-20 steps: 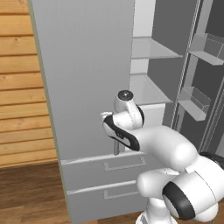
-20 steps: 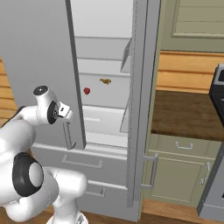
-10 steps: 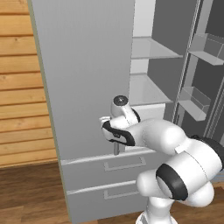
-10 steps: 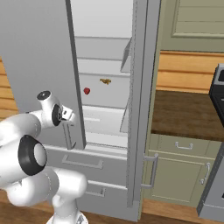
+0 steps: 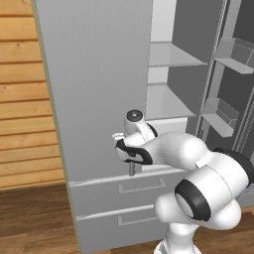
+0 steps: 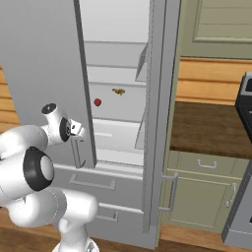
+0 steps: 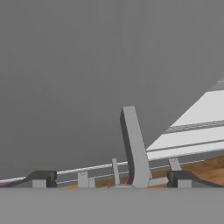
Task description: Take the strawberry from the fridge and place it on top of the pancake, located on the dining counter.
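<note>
The fridge [image 5: 99, 74] stands with only its right door swung open. On a pale shelf inside lies the strawberry [image 6: 97, 102], a tiny bright red lump. My gripper [image 6: 78, 130] is outside the left door [image 6: 44, 64], at the upper end of its thin bar handle [image 6: 76, 153]. In the hand view the gripper [image 7: 111, 178] is open, and the handle [image 7: 133, 151] rises between the two spread fingertips [image 7: 41, 177] without either touching it. The door separates the gripper from the strawberry. The pancake and the dining counter are out of view.
A small yellowish-brown scrap [image 6: 118, 91] lies on the shelf right of the strawberry. Two drawers [image 5: 141, 186] sit below the doors. The right door [image 5: 233, 89] carries clear bins. A brown-topped cupboard counter [image 6: 206, 128] stands right of the fridge, and a wooden wall [image 5: 25, 99] to its left.
The hand has edged a little left and lower along the door front, closing in on the handle's upper end, and the elbow has swung forward. Door and strawberry have not moved.
</note>
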